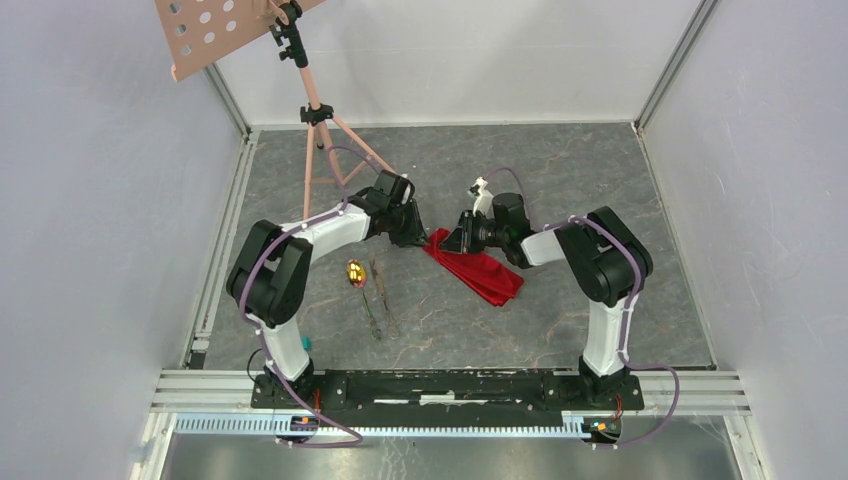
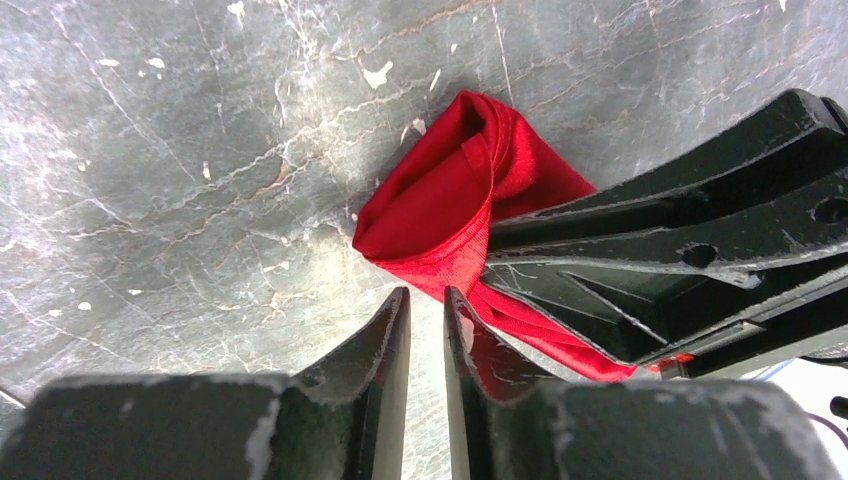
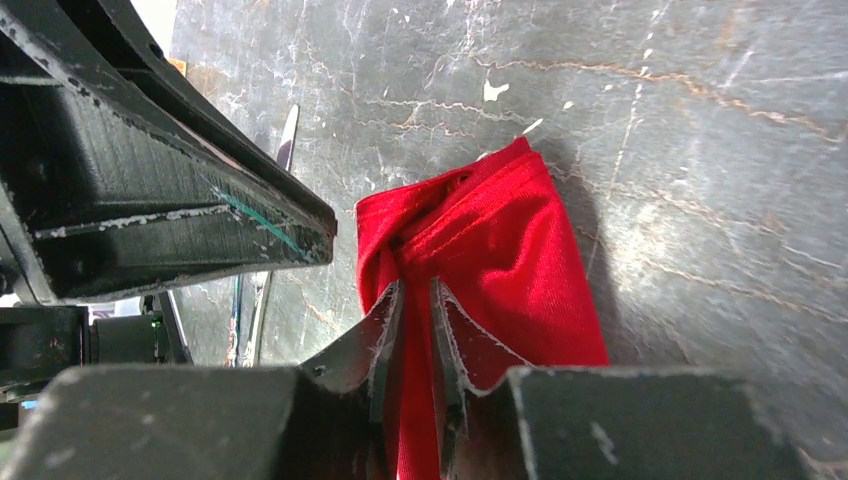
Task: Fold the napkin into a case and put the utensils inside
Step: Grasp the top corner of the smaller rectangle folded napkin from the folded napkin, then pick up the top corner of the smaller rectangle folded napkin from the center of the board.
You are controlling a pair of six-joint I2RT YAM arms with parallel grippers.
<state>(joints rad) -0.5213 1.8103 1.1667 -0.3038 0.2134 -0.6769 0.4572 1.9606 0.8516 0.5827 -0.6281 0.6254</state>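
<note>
Napkin [image 1: 485, 272], bright red and bunched into a long crumpled strip, lies on the tabletop [image 1: 560, 170] under and behind the right gripper [image 3: 415, 290], trailing from its tips back toward that arm's base. The right gripper has its jaws nearly pressed together. A raised fold of the cloth sits in the narrow slot between them, so it is pinching the napkin at its far end, where the fabric gathers into a small loop just ahead of the tips.

Facing it, the left gripper [image 2: 425, 297] hangs low just beside that looped end. Its jaws stand only a sliver apart, with bare tabletop showing through the gap and nothing held. The cloth lies ahead of its tips and slightly to one side. From the left wrist view I cannot tell whether one finger brushes it.

The gold-bowled spoon [image 1: 355, 272] and thin dark utensils [image 1: 380, 305] lie side by side behind the left gripper, nearer the arm bases and well apart from the napkin. A pinkish stand [image 1: 320, 140] rises beyond the left gripper.
</note>
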